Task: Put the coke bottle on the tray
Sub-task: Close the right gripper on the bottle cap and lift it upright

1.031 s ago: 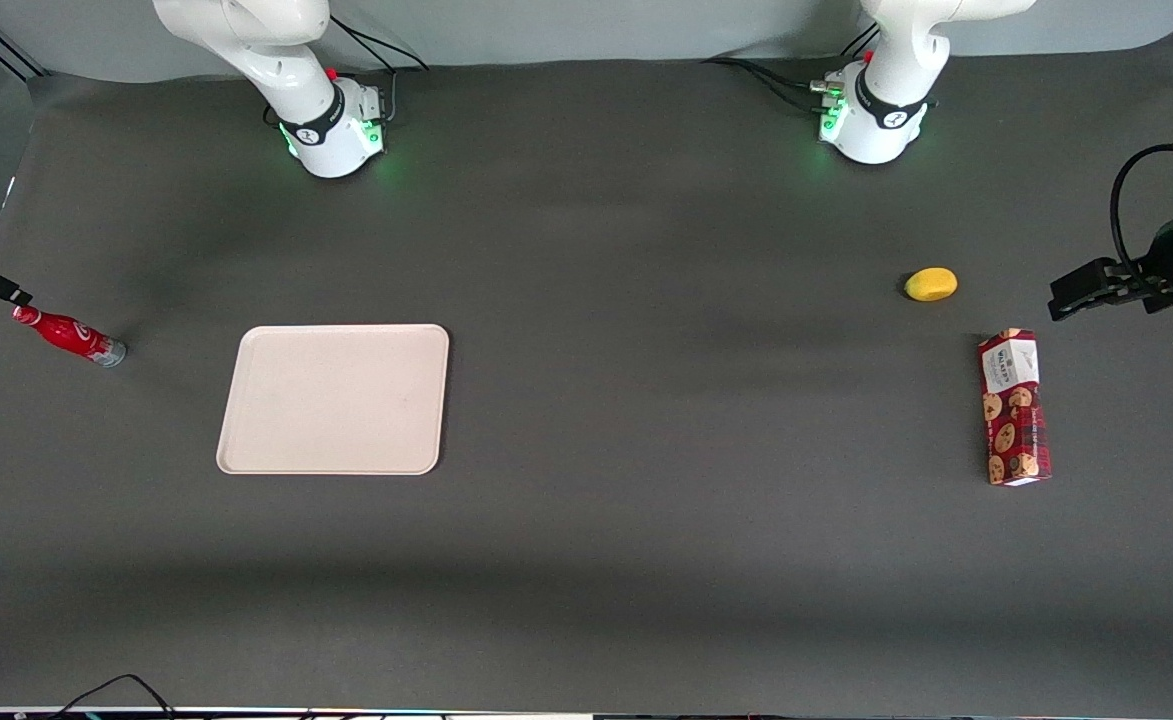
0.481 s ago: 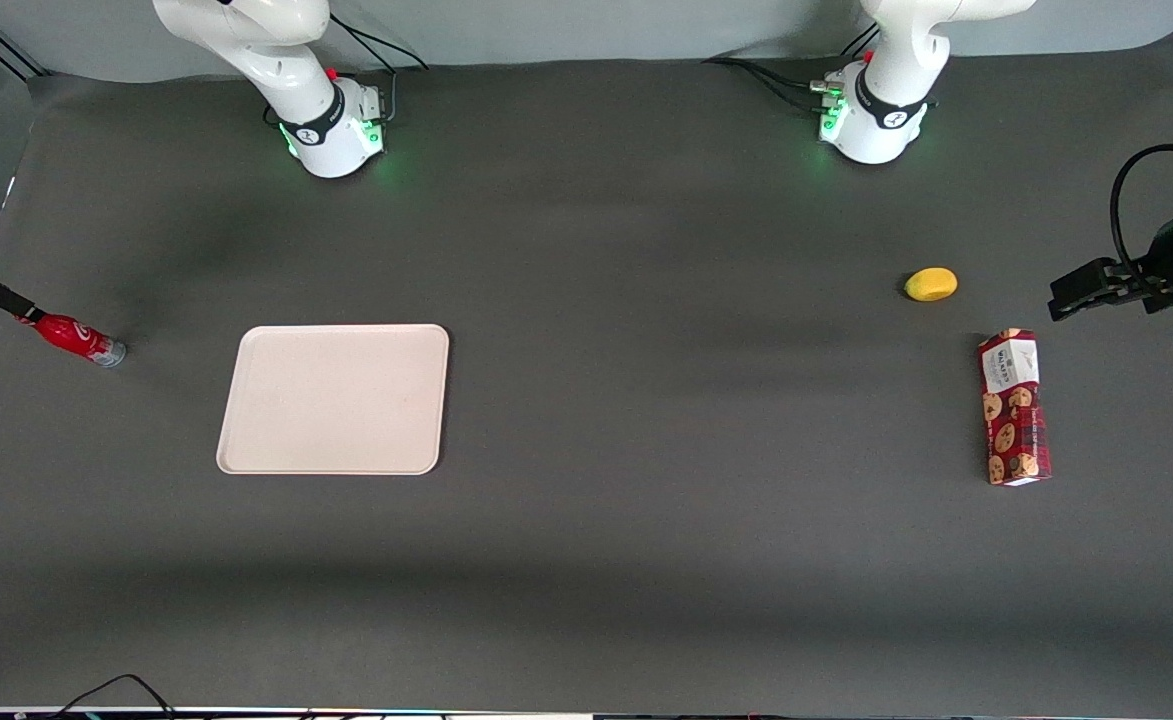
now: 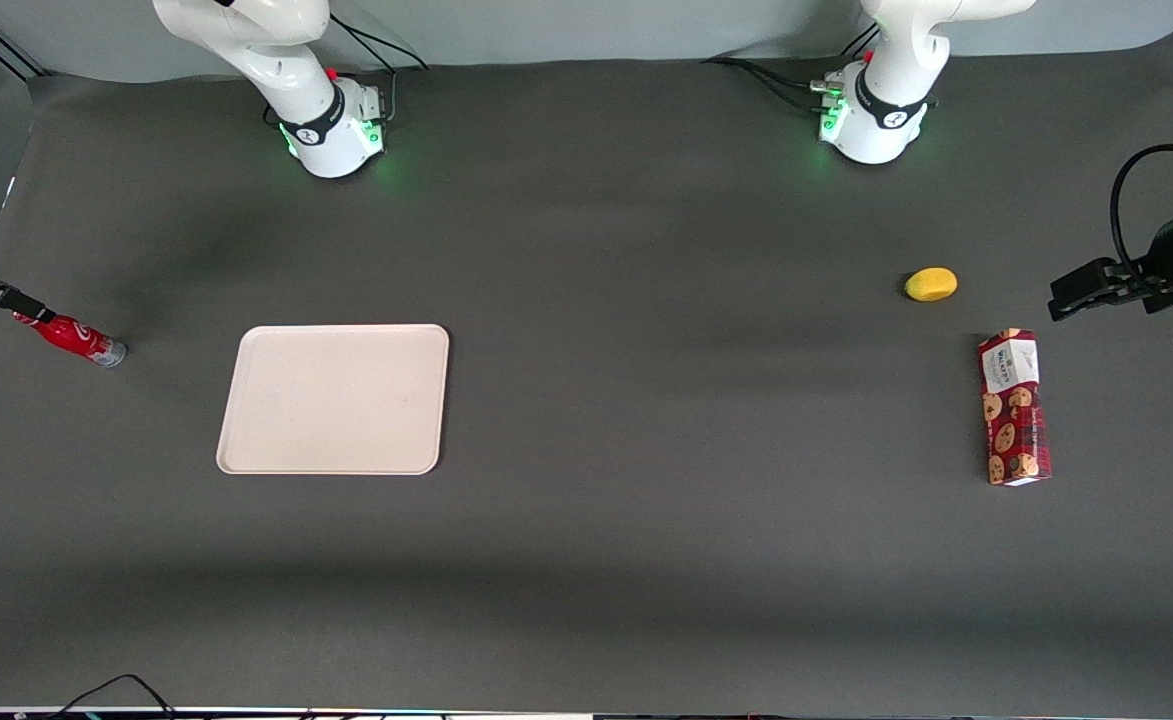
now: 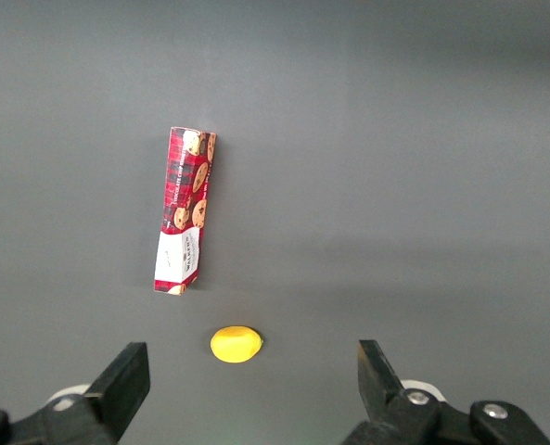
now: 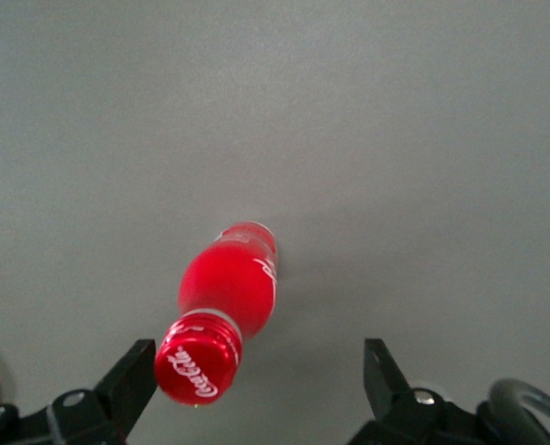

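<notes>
The coke bottle (image 3: pixel 71 338) is small and red with a silvery base. It stands on the dark table near the working arm's end, beside the cream-white tray (image 3: pixel 333 398) and apart from it. My right gripper (image 3: pixel 8 297) is at the bottle's cap, at the edge of the front view. In the right wrist view the gripper (image 5: pixel 258 371) is open. The bottle (image 5: pixel 230 287) points its red cap up between the fingers, close to one fingertip (image 5: pixel 137 363) and away from the other. Nothing is held. The tray holds nothing.
A yellow fruit (image 3: pixel 931 284) and a red cookie box (image 3: pixel 1014 408) lie toward the parked arm's end of the table; both show in the left wrist view, fruit (image 4: pixel 236 344) and box (image 4: pixel 184 222). The table's edge runs close by the bottle.
My gripper has come in from the table's end and its dark finger now reaches the bottle's cap. The bottle and the tray have not moved.
</notes>
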